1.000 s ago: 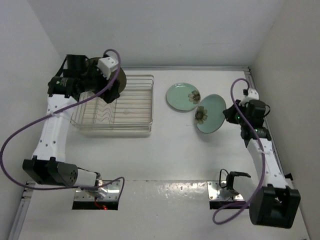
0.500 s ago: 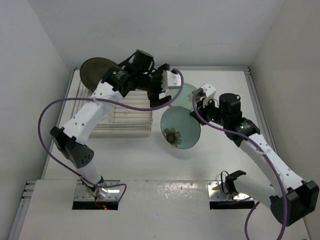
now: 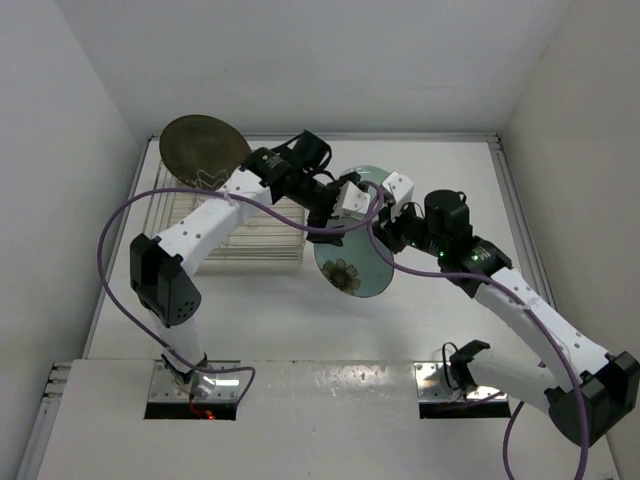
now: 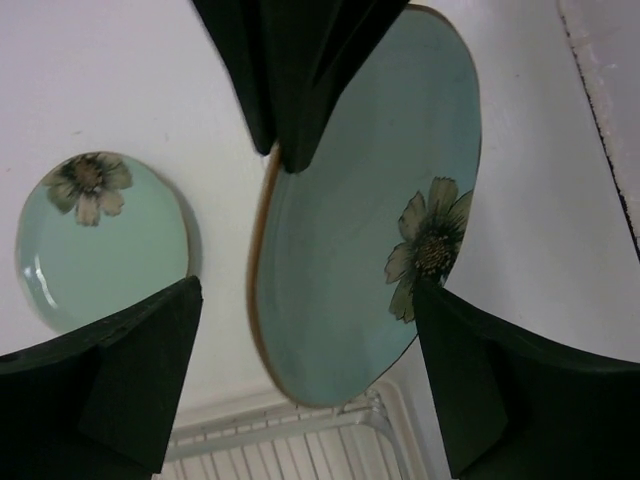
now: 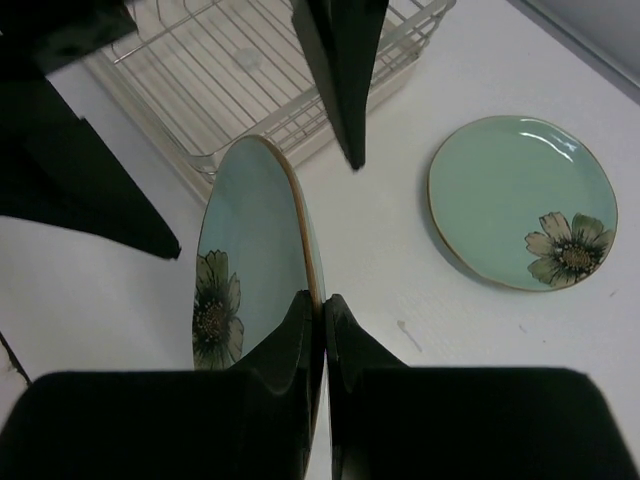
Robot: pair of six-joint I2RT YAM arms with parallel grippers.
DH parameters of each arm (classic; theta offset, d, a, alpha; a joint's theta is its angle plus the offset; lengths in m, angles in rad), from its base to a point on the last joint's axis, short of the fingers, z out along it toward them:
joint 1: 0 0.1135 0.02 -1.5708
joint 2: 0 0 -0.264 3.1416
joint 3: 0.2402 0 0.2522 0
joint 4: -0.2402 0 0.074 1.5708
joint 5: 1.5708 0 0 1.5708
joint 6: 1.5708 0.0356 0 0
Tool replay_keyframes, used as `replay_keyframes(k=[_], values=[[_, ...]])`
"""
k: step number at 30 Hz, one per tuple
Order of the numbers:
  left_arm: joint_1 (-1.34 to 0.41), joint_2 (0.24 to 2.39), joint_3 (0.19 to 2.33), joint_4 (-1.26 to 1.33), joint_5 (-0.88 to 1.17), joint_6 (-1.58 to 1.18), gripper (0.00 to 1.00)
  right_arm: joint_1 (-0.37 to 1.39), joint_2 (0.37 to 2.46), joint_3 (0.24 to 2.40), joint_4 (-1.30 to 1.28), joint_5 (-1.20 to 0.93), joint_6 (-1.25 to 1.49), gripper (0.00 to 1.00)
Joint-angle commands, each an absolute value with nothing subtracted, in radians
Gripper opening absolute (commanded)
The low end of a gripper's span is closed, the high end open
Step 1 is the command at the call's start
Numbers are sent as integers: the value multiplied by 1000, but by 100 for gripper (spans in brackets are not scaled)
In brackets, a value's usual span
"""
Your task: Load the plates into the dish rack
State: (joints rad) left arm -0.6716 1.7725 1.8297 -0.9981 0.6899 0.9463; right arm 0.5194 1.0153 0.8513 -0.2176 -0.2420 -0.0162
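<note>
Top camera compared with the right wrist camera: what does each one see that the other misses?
Only the top view shows the brown plate standing upright at the rack's far end, plus the left arm and right arm whole. Only the right wrist view shows the right end effector pinching the held plate's rim, and the flat plate's flower. Both show the held plate, the rack and the flat plate, which an arm mostly covers from above.

white table [image 3: 300,310] sitting between plain walls [image 3: 330,70]
a scuffed ledge [image 3: 330,395] is running along its near edge, walls rising on the left, right and far.
</note>
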Motion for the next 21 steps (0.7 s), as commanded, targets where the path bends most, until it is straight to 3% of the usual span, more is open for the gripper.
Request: replay_keyframes(k=[1,5,7,9,10,15,16,17,18,20,21], values=[[-695,1793,1793,-941,798,980,89,522,977,870,-29,-244,-23,0],[-707,1815,1761,-856,762,920,60,522,951,864,-12,-265,-18,0],[-707,1815,1770,-856,762,908,39,523,940,854,-9,-268,-15,0],[-716,1815,1785,-856,743,894,4,522,922,838,-6,-267,-11,0],[-716,1815,1786,-856,733,878,0,522,920,833,-6,-265,-11,0],[-716,1806,1857,-856,674,839,0,522,878,819,-8,-232,-6,1],[-716,1805,1873,-856,658,828,0,522,873,819,-20,-224,-8,9],[-716,1805,1894,-856,623,803,0,522,849,825,-23,-195,-11,40],[-716,1805,1952,-865,600,792,0,523,838,836,-40,-183,-20,55],[-716,1805,2035,-887,546,782,0,520,805,845,-64,-141,-37,82],[-716,1805,2130,-897,487,782,0,523,781,847,-63,-93,-52,87]])
